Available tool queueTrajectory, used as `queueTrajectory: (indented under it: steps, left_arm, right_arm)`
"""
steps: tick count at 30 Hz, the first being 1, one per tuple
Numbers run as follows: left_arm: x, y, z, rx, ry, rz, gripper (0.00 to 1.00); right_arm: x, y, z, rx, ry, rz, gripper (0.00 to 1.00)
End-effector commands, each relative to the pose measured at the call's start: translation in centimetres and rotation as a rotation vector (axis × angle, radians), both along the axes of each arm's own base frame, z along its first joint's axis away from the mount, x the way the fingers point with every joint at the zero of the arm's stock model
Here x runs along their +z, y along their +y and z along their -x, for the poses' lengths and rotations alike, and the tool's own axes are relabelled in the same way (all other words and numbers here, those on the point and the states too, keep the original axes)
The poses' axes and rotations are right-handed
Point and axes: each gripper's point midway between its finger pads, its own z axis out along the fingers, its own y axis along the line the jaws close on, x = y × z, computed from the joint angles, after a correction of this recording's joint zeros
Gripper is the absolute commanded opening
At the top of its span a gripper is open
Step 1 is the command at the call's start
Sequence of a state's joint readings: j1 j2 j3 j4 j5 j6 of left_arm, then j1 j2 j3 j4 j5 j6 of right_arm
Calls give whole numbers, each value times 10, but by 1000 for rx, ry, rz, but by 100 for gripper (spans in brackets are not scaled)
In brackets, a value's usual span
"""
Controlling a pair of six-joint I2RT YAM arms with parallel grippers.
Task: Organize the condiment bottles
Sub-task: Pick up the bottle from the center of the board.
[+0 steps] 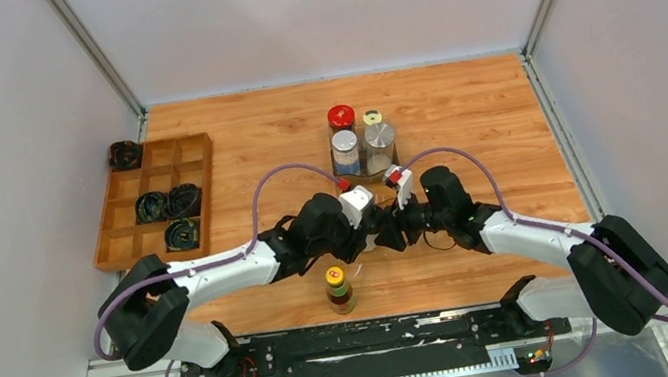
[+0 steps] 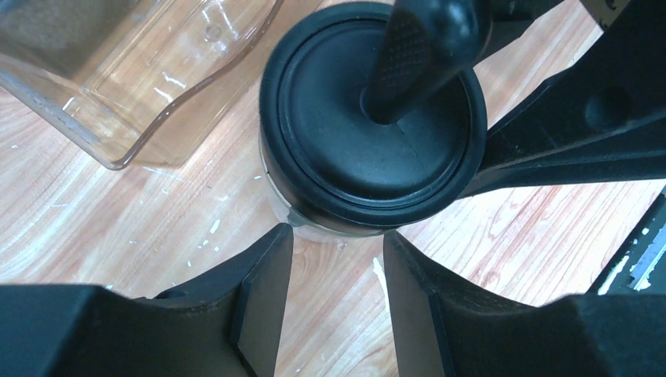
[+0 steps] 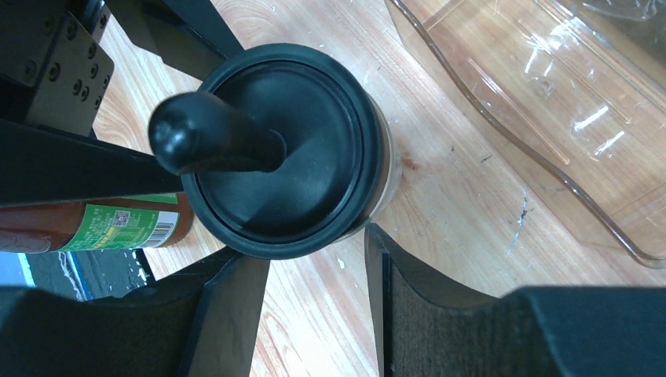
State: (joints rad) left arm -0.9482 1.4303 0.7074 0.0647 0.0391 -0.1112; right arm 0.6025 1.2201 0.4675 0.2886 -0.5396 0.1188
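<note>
Item: black-capped jar (image 2: pixel 330 149), round, with a matte black lid and raised rim over a clear body. Stands upright on the pale wood-grain table (image 1: pixel 470 116), near centre, between the two wrists, just beside the rounded corner of a clear plastic tray (image 2: pixel 133 102). Carries a dark rod-like form (image 2: pixel 416 55) across the lid; cannot tell what.

Left gripper (image 2: pixel 338 243): flat black fingers parted, gap narrower than the lid, tips at the jar's near side, nothing held.

Right gripper (image 3: pixel 318 251): likewise parted and empty, tips at the jar's opposite side.

Yellow-capped brown sauce bottle (image 1: pixel 339 289): green label, upright, alone near the bases.
</note>
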Motion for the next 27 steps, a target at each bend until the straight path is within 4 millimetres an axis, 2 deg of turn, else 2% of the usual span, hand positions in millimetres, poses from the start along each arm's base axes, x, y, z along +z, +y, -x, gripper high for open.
queueTrajectory:
  steps: [1, 11, 27]
  left_arm:
    - [51, -28, -10, -38, -94, 144, 52]
    - [55, -29, -11, -39, -94, 143, 52]
    - [34, -23, -4, -29, -49, 130, 51]
  right_arm:
    - [29, 18, 2, 67, -65, -64, 52]
    - [36, 18, 1, 68, -79, -61, 52]
    - [31, 18, 2, 67, -70, -52, 52]
